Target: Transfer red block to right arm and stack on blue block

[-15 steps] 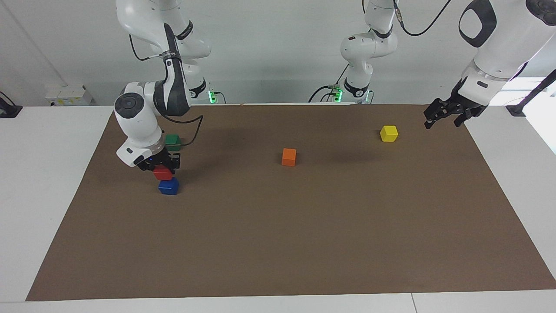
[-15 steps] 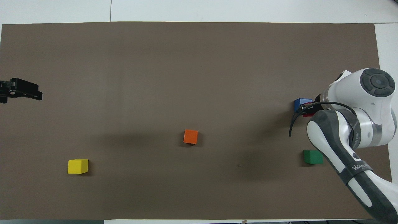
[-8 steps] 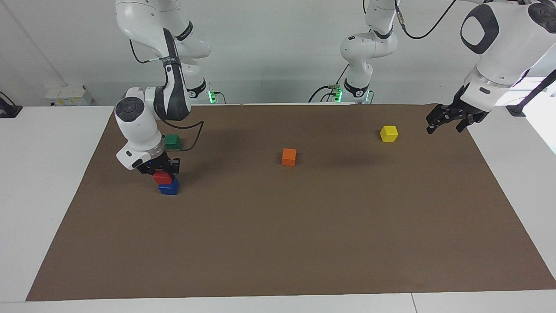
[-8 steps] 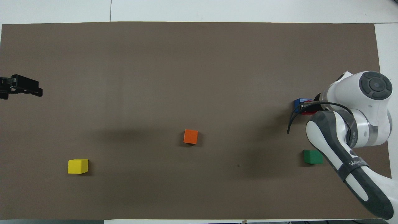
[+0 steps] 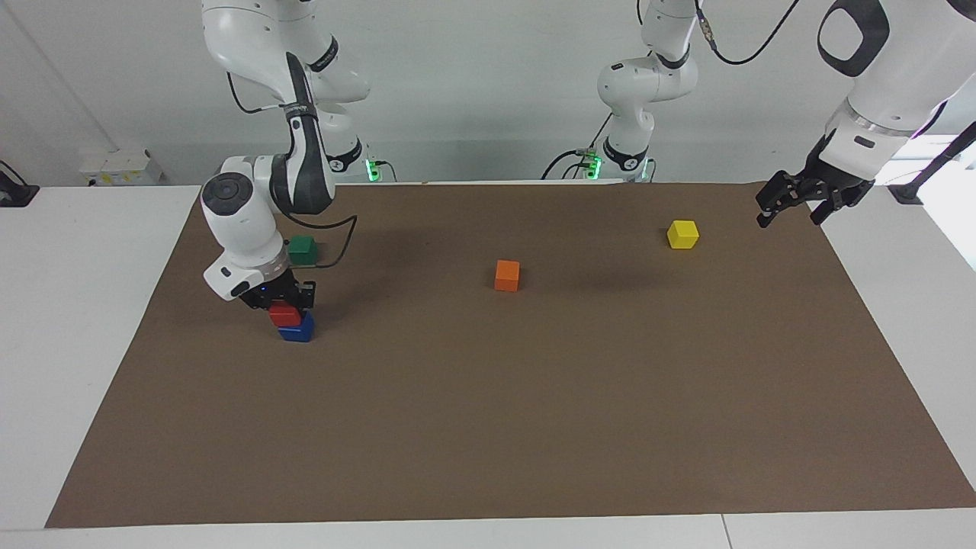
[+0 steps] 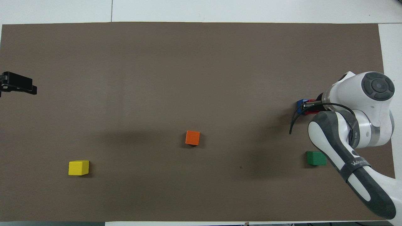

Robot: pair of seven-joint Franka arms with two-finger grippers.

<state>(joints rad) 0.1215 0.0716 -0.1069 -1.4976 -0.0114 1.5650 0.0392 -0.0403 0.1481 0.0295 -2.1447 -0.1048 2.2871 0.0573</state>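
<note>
The red block (image 5: 285, 314) sits on top of the blue block (image 5: 296, 331) at the right arm's end of the brown mat. My right gripper (image 5: 284, 302) is shut on the red block. In the overhead view the right arm covers most of the pair; only slivers of the red block (image 6: 311, 101) and the blue block (image 6: 301, 103) show. My left gripper (image 5: 793, 204) hangs open and empty in the air over the mat's edge at the left arm's end, beside the yellow block; it also shows in the overhead view (image 6: 14, 86).
A green block (image 5: 302, 248) lies nearer to the robots than the stack, close to the right arm. An orange block (image 5: 507, 275) lies mid-mat. A yellow block (image 5: 682, 234) lies toward the left arm's end. The brown mat (image 5: 488, 427) covers the table.
My right gripper has lowered the red block down onto the blue block. My left gripper has drawn back and up toward the mat's edge.
</note>
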